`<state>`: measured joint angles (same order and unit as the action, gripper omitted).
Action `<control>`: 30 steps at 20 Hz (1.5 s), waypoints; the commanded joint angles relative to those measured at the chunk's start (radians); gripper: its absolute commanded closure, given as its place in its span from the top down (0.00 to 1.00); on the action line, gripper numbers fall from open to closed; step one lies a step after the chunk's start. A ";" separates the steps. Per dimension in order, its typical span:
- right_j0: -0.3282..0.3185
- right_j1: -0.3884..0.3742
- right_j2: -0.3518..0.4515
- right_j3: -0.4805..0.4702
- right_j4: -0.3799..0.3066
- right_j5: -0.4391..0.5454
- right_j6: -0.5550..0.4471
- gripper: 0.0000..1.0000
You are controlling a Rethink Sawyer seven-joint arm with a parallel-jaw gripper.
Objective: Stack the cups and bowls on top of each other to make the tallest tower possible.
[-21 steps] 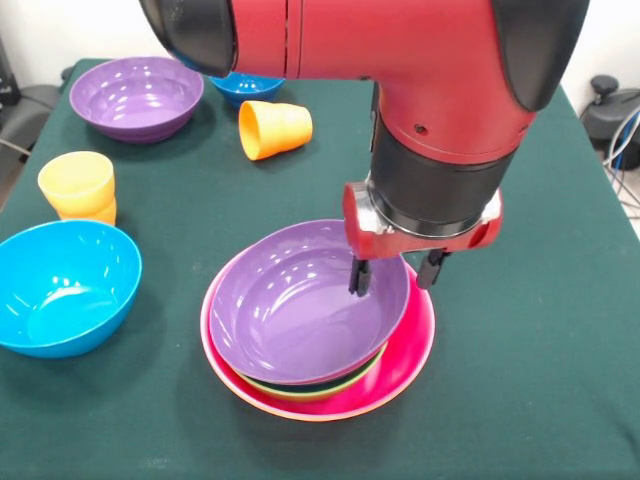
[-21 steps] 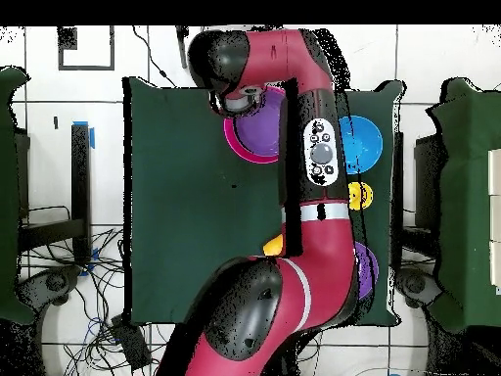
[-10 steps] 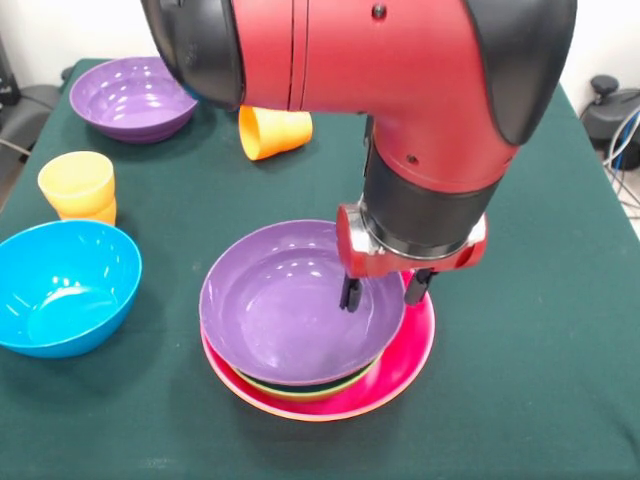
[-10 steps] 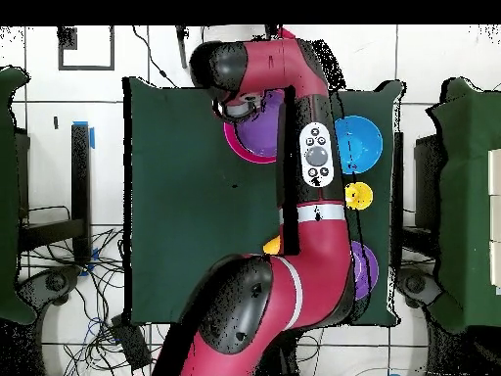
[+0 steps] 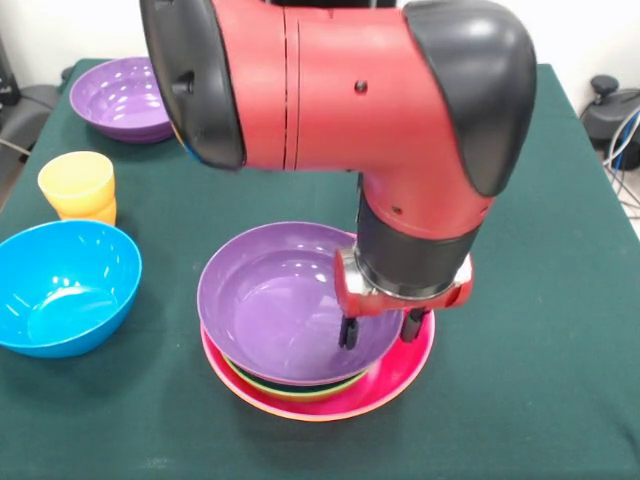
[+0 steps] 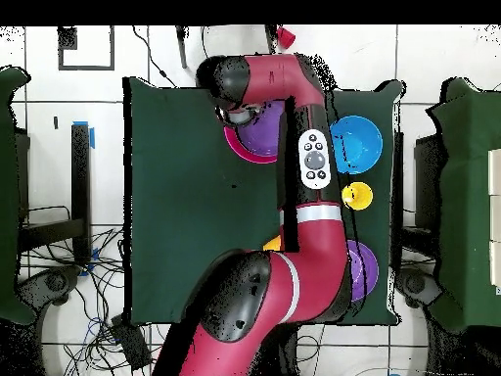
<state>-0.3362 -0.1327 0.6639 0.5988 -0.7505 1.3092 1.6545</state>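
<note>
We see the gripper [image 5: 379,331] straddling the purple bowl's [image 5: 270,305] rim atop the tower [image 5: 405,365]; bare counter [image 5: 540,330] lies right.

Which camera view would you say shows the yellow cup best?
The front view: the yellow cup stands upright and unobstructed beside the light blue bowl. The overhead view shows only its round top, close beside the arm.

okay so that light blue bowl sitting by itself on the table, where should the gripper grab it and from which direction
Take the light blue bowl by its rim, coming straight down from above. It sits upright and open, its thin wall free all round, so one finger could go inside and one outside. The rim part facing the purple bowl looks clearest; the yellow cup stands close behind the far rim. The gripper already straddles the purple bowl's rim this way.
</note>
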 commanded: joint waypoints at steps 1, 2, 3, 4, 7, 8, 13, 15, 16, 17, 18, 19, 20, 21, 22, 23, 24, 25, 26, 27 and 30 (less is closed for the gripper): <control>0.015 -0.003 -0.087 0.134 0.033 -0.102 0.188 1.00; 0.011 -0.023 -0.097 0.168 0.048 -0.104 0.193 1.00; 0.010 -0.037 -0.104 0.188 0.062 -0.096 0.193 1.00; -0.001 -0.085 -0.110 0.254 0.100 -0.073 0.190 1.00; -0.005 -0.199 -0.136 0.361 0.178 -0.018 0.199 1.00; -0.008 -0.250 -0.151 0.408 0.205 0.007 0.203 1.00; -0.002 -0.355 -0.202 0.494 0.284 0.056 0.197 1.00; 0.008 -0.373 -0.228 0.507 0.294 0.055 0.196 1.00; 0.016 -0.372 -0.236 0.497 0.301 0.062 0.204 1.00; 0.020 -0.377 -0.245 0.501 0.308 0.060 0.206 1.00; 0.034 -0.359 -0.250 0.458 0.308 0.087 0.203 1.00; 0.038 -0.361 -0.257 0.457 0.314 0.089 0.199 1.00; 0.048 -0.341 -0.261 0.411 0.312 0.112 0.191 1.00; 0.051 -0.342 -0.268 0.407 0.316 0.113 0.188 1.00; 0.057 -0.330 -0.271 0.383 0.314 0.121 0.185 1.00; 0.063 -0.317 -0.275 0.359 0.313 0.129 0.182 1.00; 0.067 -0.295 -0.274 0.325 0.311 0.139 0.176 1.00; 0.070 -0.273 -0.272 0.291 0.309 0.150 0.169 1.00; 0.079 -0.217 -0.264 0.227 0.300 0.155 0.163 1.00; 0.081 -0.207 -0.266 0.224 0.304 0.143 0.165 1.00; 0.086 -0.147 -0.262 0.196 0.310 0.105 0.175 1.00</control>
<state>-0.2732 -0.4116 0.4308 0.8491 -0.4385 1.3641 1.6726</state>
